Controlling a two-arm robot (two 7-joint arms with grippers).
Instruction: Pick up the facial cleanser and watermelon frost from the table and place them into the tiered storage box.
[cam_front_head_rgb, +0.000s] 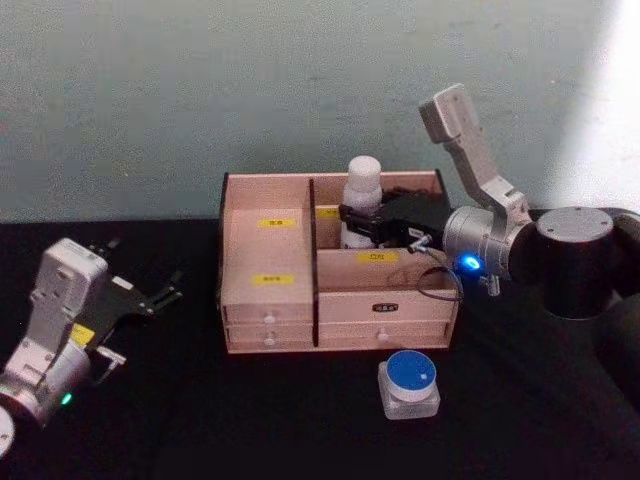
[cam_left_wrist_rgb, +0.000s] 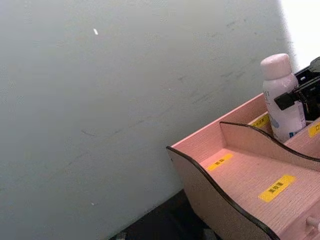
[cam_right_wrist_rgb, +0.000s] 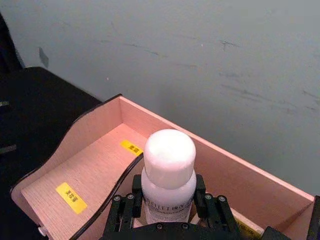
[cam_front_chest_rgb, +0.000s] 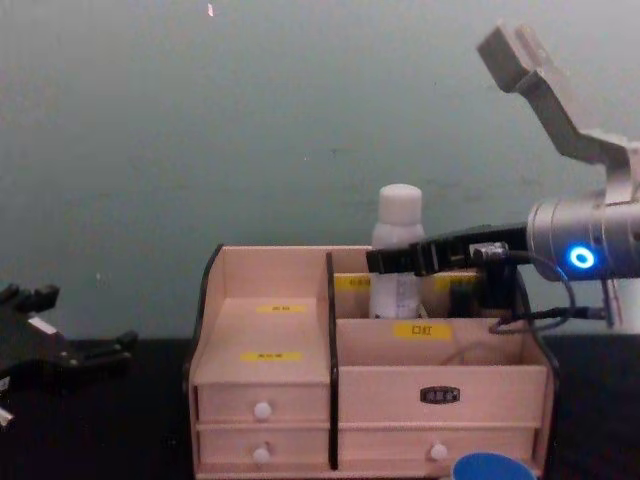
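Nearest is the watermelon frost (cam_front_head_rgb: 410, 385): a squat, clear frosted jar sitting flat on the black bench (cam_front_head_rgb: 300, 420) with its round blue lid facing up. It's below the right tool (cam_front_head_rgb: 356, 222), well apart from it and on the robot's side.

Under that tool is the tiered storage box (cam_front_head_rgb: 270, 250), pale pink wood with dark edges and white-knobbed drawers. It has yellow labels (print too small for me to read) and a dark plate on the front panel above one drawer.

The facial cleanser (cam_right_wrist_rgb: 168, 175) is a slim white bottle with a rounded cap. It stands upright in the box's back right compartment, long axis vertical, cap up. The right tool is clamped on its body, one finger each side. The dark print on its front isn't legible.

The left tool (cam_front_head_rgb: 147, 270) hangs over the bench, off to the box's left, fingers spread.
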